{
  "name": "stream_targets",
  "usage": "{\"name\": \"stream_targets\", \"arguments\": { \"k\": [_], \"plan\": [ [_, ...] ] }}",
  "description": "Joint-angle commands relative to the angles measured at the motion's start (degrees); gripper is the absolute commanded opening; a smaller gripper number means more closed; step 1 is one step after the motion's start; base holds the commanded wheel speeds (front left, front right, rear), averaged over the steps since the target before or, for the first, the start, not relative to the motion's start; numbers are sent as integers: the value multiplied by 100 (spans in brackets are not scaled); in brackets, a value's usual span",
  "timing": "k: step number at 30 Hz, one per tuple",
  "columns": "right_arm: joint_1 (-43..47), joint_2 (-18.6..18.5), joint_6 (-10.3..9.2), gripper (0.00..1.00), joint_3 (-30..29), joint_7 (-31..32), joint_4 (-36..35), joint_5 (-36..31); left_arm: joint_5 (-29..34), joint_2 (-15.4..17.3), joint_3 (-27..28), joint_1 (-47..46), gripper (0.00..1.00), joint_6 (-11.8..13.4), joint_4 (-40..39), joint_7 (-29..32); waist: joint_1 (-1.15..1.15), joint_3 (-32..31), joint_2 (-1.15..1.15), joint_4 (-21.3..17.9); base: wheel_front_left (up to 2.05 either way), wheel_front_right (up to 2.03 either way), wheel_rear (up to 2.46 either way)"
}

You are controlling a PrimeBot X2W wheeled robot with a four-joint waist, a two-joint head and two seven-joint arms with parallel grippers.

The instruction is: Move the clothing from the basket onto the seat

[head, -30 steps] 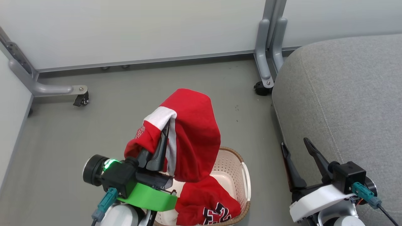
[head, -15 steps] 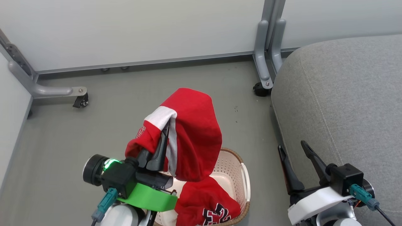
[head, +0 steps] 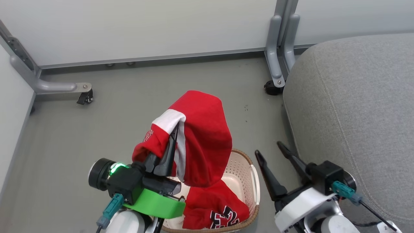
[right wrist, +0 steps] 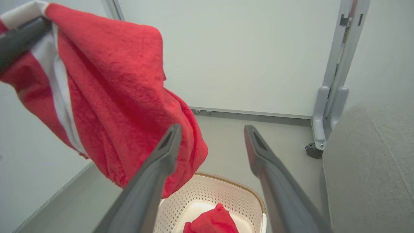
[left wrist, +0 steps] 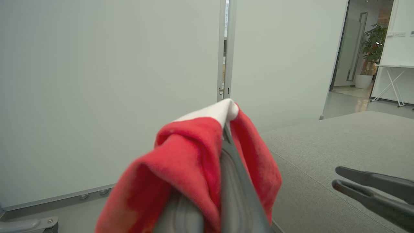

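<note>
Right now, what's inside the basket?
One red garment with black-and-white numerals lies crumpled in the basket, bare perforated wall beside it. The lifted garment, shut in the left gripper, and that arm cover the basket's left part; anything there is hidden.

You see the lifted garment [head: 207, 136] bright red with a white band. The lower garment [head: 210, 204] is red too, printed with black-and-white numerals. The basket [head: 241, 170] is cream, dotted with holes, brown-rimmed. On the right, the seat [head: 355, 97] is plain grey.
</note>
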Motion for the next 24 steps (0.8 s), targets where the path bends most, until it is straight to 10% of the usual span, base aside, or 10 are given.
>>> {"name": "stream_targets", "arguments": {
  "k": [1,24],
  "plan": [
    [-213,-75,0,100,179,-33,74,69,9,0,-6,-112,0,-28,-2,-1,0,44,0,24,0,0,0],
    [-2812,-481,0,100,2870,-535,1827,1401,-22,-48,-355,-355,0,-123,24,-1,0,146,0,245,0,0,0]
  ]
}}
